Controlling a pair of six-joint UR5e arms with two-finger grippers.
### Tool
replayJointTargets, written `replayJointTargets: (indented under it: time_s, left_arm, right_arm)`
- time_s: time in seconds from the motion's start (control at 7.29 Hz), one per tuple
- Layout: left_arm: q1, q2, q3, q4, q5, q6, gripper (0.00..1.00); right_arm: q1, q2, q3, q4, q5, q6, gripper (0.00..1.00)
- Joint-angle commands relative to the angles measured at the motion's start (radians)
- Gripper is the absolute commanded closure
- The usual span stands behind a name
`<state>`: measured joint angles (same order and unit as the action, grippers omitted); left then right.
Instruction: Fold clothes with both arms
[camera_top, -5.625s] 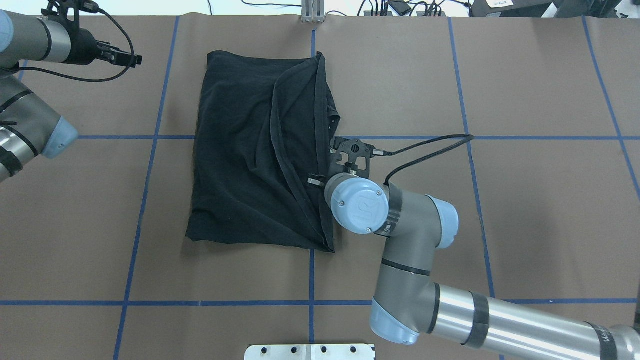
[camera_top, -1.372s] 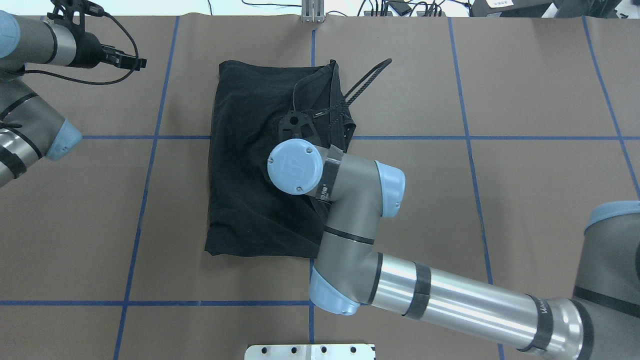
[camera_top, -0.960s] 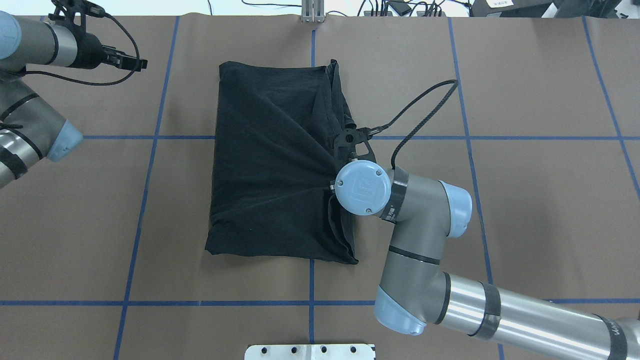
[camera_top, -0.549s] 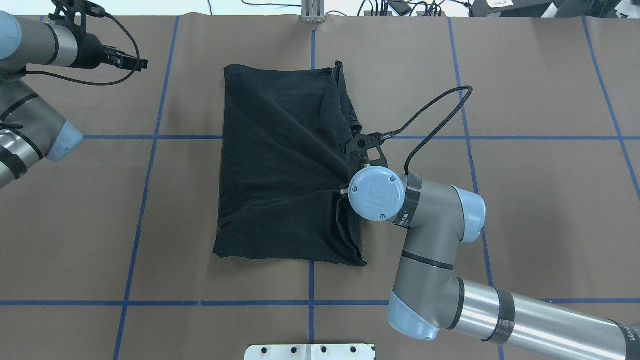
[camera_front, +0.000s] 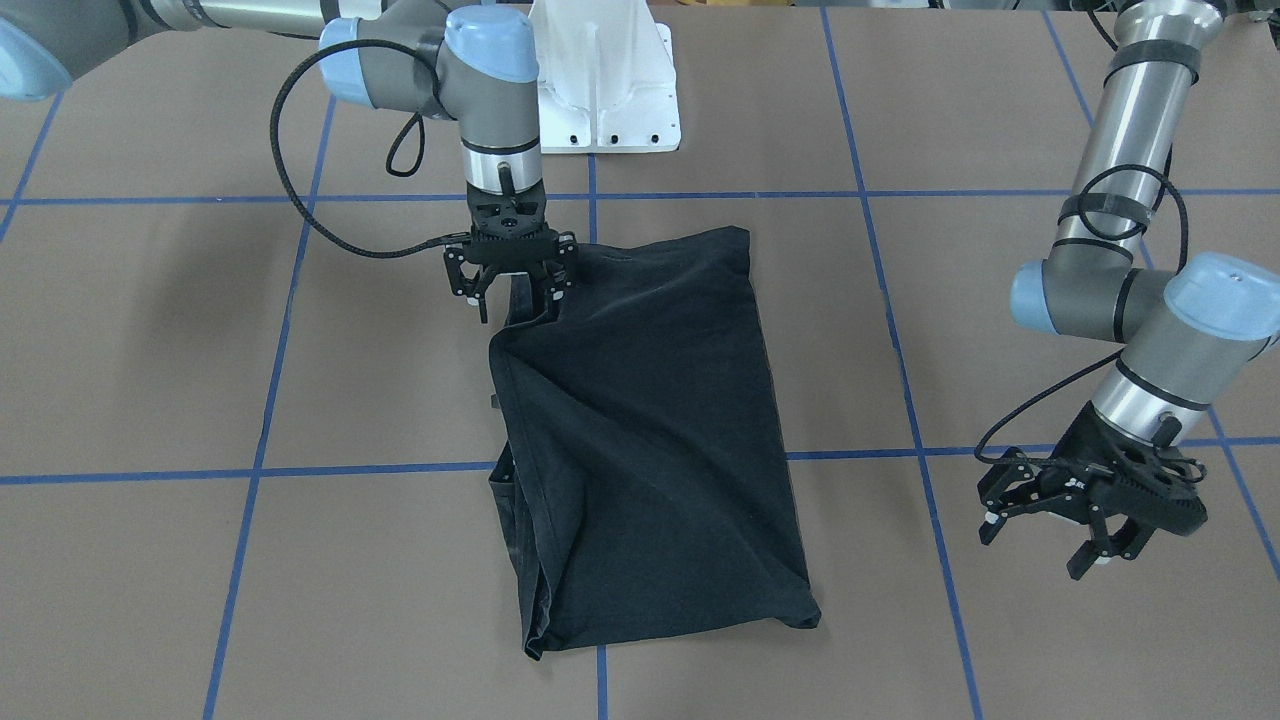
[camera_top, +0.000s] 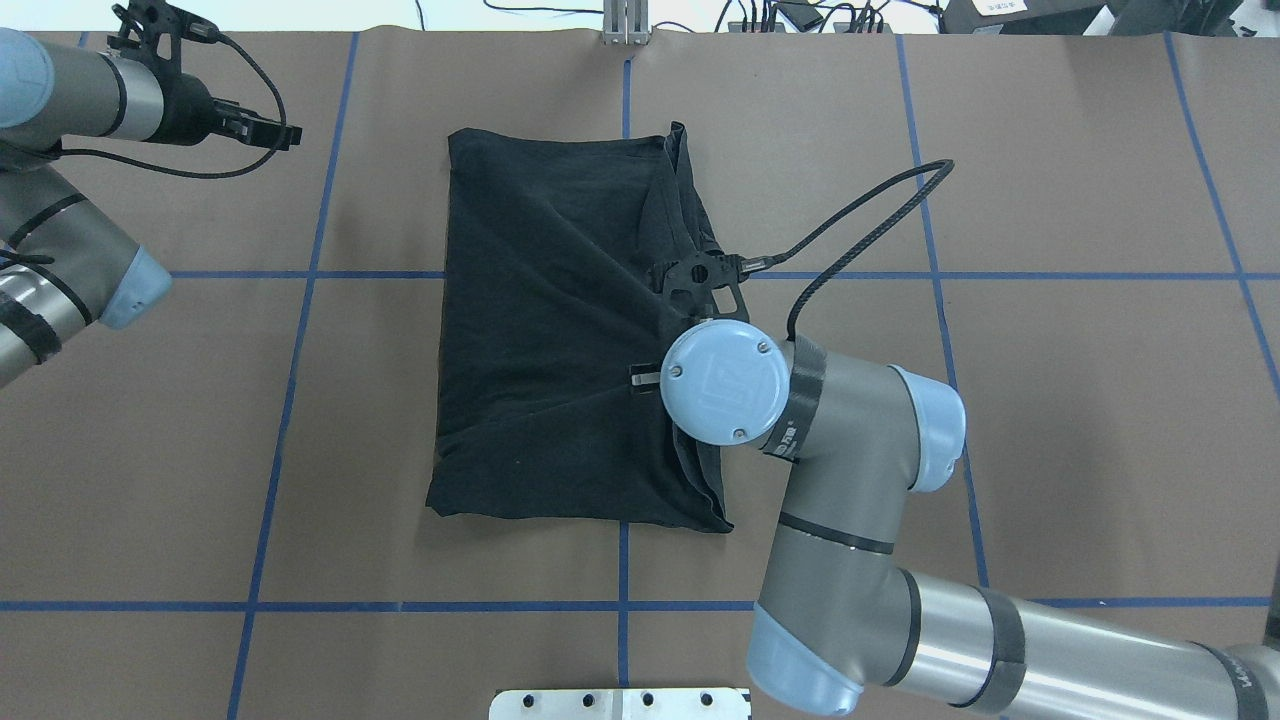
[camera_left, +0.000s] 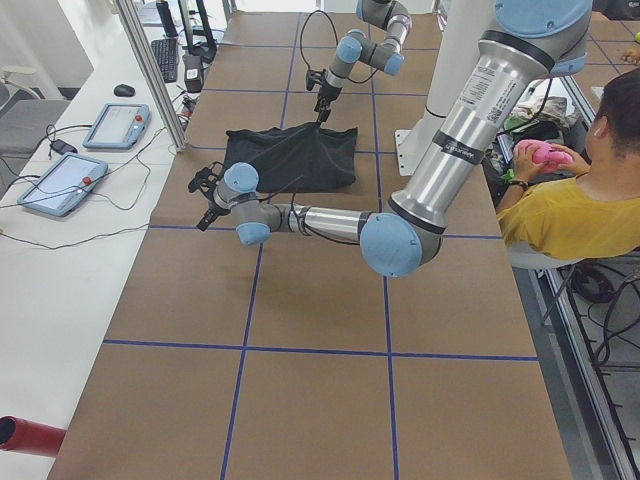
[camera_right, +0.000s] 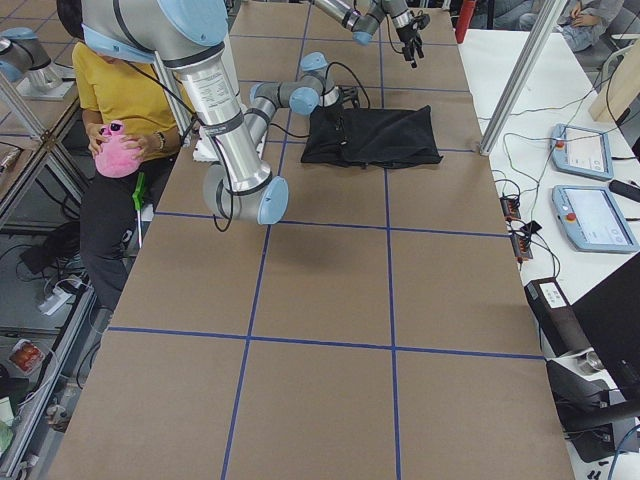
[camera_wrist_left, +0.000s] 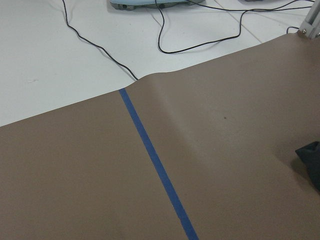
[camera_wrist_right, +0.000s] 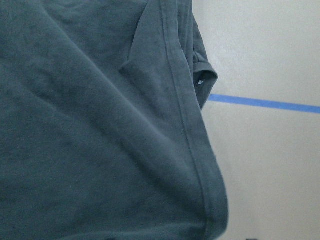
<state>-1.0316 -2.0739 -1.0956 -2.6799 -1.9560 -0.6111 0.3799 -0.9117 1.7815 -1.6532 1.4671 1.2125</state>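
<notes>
T-shirt: the black T-shirt (camera_front: 650, 440) is lying folded on the tabletop (camera_front: 150, 350), straight out in front of the white mounting base (camera_front: 600, 100). Its nearest edge is coming close to the base but not touching it. Only plain black cloth is showing.
Folds: doubled hems are running along the side of the T-shirt that lies toward the base's right-arm side. Long creases are slanting toward the corner nearest the base.
Right arm: the right arm (camera_top: 830, 420) is reaching out from the base, and its wrist is pointing down at a slant.
Right claw: the right claw (camera_front: 518, 312) is hanging just in front of the base, a little to the robot's right of it, at the T-shirt's near corner. Its fingers are standing spread, and the cloth is lying below them.
Left claw: the left claw (camera_front: 1040, 540) is hovering over bare tabletop, far out from the base and well to the robot's left of it. Its fingers are standing wide apart and are holding nothing.
Tabletop: brown covering is lying over it, and blue tape lines (camera_front: 380, 468) are crossing it in front of the base.
Person: a person (camera_left: 570, 215) in a yellow top is sitting behind the base and is holding a pink thing (camera_left: 545, 155).
</notes>
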Motion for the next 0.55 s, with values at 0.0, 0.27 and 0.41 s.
replayJointTargets:
  time_s: [0.0,0.27,0.41]
  left_arm:
    - [0.010,0.000,0.000,0.000,0.000,0.001,0.00]
    - [0.010,0.000,0.000,0.000,0.000,0.001,0.00]
    - [0.010,0.000,0.000,0.000,0.000,0.001,0.00]
  right_arm:
    - [-0.090,0.048,-0.007,-0.115,-0.017,0.096,0.10]
    - [-0.113,0.037,-0.052,-0.119,-0.037,0.085,0.50]
    - [-0.115,0.042,-0.066,-0.119,-0.043,0.079,0.71]
